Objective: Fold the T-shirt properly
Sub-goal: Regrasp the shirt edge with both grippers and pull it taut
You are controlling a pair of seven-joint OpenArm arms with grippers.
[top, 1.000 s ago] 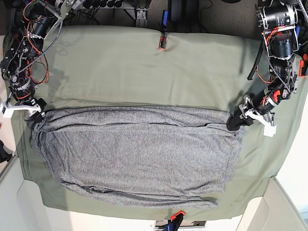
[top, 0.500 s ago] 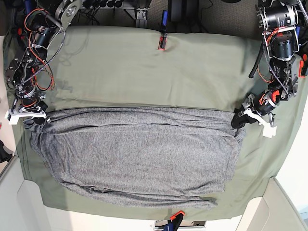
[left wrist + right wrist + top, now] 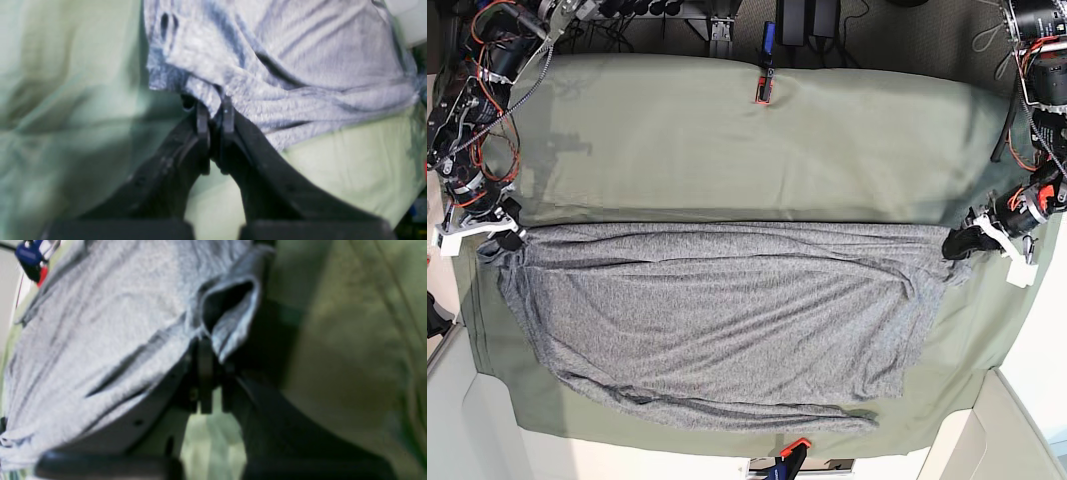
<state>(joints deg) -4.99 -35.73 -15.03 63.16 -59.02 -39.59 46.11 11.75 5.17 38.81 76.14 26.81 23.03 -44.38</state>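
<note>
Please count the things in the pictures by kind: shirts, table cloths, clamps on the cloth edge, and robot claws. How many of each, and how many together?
T-shirt: 1
Table cloth: 1
Clamps: 2, far clamp and near clamp
Claws: 2, left claw and right claw, each shut on a corner of the shirt
Total: 6
</note>
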